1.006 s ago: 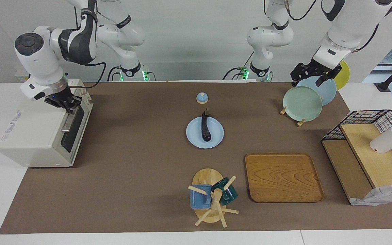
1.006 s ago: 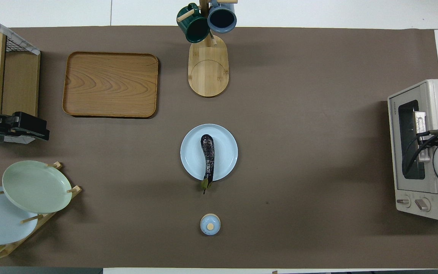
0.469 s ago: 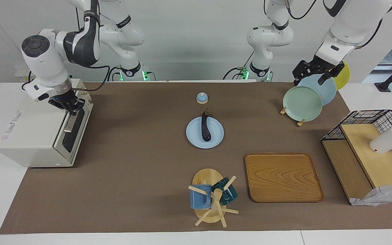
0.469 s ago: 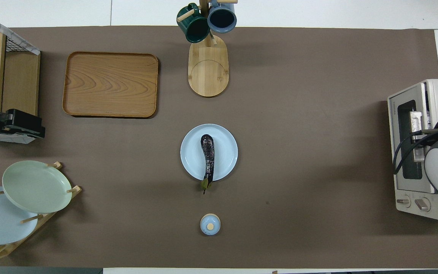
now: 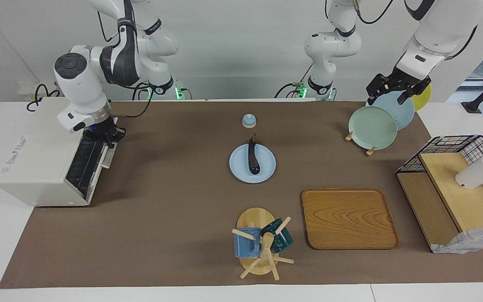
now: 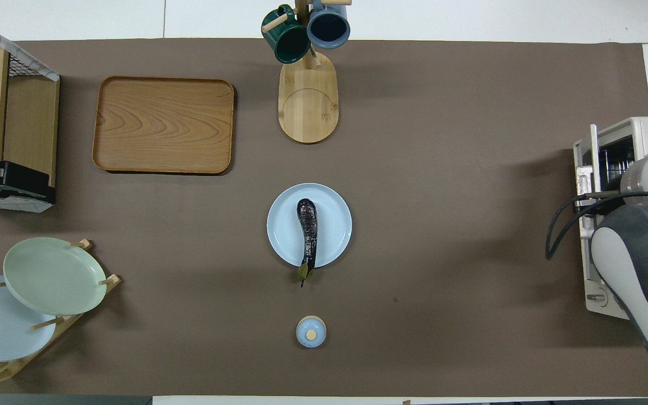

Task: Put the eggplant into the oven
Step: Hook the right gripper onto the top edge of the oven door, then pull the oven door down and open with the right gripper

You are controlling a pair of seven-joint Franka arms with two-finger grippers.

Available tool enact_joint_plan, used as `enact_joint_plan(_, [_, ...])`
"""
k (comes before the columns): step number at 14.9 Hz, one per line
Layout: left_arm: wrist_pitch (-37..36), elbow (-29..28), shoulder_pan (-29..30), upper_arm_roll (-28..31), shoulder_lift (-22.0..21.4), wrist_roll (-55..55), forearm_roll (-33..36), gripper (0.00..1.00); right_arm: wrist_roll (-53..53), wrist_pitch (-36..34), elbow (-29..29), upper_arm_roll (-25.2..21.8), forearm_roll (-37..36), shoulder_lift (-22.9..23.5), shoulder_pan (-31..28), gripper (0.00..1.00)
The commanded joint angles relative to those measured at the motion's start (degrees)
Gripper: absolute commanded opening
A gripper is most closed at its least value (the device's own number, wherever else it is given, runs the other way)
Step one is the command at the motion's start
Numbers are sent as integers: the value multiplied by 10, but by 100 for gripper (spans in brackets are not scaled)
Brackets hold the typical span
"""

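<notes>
The eggplant (image 5: 253, 159) lies on a light blue plate (image 5: 267, 167) at the table's middle, its green stem toward the robots; it also shows in the overhead view (image 6: 307, 233). The cream-white oven (image 5: 36, 159) stands at the right arm's end of the table, its door tipped partly open with the wire rack (image 5: 81, 161) showing inside. My right gripper (image 5: 106, 136) is shut on the door's handle at the door's top edge. In the overhead view the right arm covers that hand. My left gripper (image 5: 389, 93) hangs open and empty beside the plate rack (image 5: 373, 126).
A small blue lid (image 5: 248, 121) sits nearer to the robots than the plate. A mug tree (image 5: 260, 245) and a wooden tray (image 5: 348, 218) lie farther out. A wire shelf (image 5: 455, 184) with a white cup stands at the left arm's end.
My right gripper has pulled the oven door outward and down, from nearly shut to partly open, and the rack now shows. The left gripper has lifted slightly beside the plate rack. The eggplant has not moved.
</notes>
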Motion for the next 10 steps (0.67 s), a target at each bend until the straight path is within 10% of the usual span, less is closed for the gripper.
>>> enact_joint_plan(1, [-12,13,1,-2,9,7,0,100,2,121,-8,-6,-13,63,-1,0])
enact_joint_plan(10, [-4,9,1,-2,5,2,-1,100,33,175,-7,-5,33,139,12,0])
